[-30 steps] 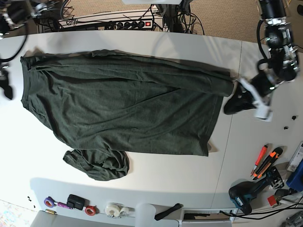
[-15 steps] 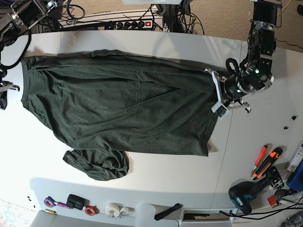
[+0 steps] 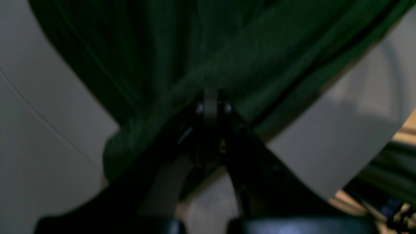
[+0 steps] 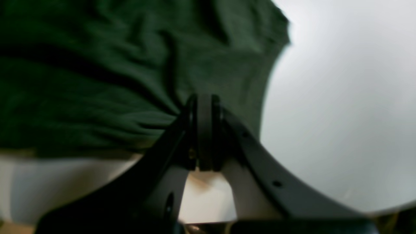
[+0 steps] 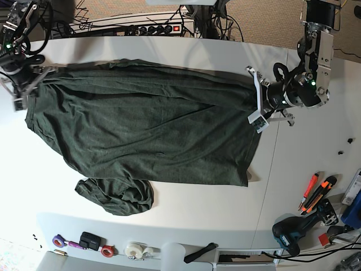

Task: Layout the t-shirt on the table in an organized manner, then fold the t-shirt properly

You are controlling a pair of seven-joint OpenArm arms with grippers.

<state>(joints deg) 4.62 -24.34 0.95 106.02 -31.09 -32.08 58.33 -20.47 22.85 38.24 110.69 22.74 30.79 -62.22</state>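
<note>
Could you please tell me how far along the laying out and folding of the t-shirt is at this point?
Done: the t-shirt lies mostly spread across the table. In hand: nothing; both claws are shut but empty, the left claw above one end and the right claw above the opposite corner. Left: one sleeve is bunched at the near edge, creases run across the body, and no fold is made yet.

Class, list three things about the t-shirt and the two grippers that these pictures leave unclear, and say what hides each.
1. Left wrist view: blur and darkness hide how high above the t-shirt the shut left gripper is.
2. Right wrist view: motion blur smears the cloth at the right gripper.
3. Base view: the bunched sleeve hides its own shape, and the spread cloth covers the table beneath.
</note>
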